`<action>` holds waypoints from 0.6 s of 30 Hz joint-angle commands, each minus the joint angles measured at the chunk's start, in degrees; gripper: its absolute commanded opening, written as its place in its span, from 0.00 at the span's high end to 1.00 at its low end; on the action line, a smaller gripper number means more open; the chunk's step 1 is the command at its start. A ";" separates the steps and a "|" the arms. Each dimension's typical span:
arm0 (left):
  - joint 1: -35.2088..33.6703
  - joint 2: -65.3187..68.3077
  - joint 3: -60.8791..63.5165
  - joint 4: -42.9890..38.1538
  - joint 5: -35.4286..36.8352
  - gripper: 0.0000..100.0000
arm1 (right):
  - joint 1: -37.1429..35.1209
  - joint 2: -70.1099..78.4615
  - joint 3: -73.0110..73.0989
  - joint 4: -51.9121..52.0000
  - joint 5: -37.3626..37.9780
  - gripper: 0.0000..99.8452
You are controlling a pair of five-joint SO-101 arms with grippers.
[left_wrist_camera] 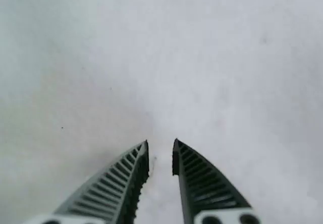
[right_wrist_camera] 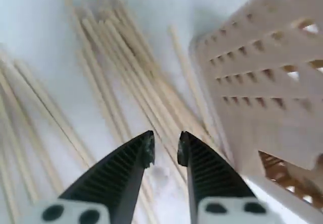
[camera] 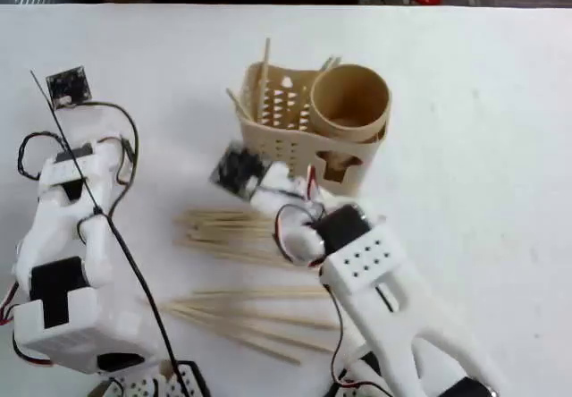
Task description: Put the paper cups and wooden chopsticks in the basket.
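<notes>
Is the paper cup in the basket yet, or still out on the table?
In the basket. The paper cup stands upright inside one end of the basket, with its rim poking up above the basket's wall.

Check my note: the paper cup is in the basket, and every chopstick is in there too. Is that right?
Not quite. The paper cup does sit in the basket, but only a few chopsticks stand in it; most lie in loose piles on the table, as the high view shows.
</notes>
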State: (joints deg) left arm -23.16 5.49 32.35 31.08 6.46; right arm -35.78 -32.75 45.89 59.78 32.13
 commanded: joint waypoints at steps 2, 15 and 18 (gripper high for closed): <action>0.84 -0.13 -2.73 -0.26 0.35 0.90 | -0.84 4.79 5.01 -6.11 6.15 0.88; 0.84 -0.13 -2.90 -0.26 0.35 0.90 | -0.48 23.34 5.01 -10.68 11.08 0.83; 0.84 -0.13 -2.90 -0.26 0.35 0.90 | -0.40 25.10 4.04 -10.68 10.81 0.86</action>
State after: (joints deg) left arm -23.16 5.49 32.35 31.08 6.46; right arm -36.31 -9.71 51.08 50.02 42.59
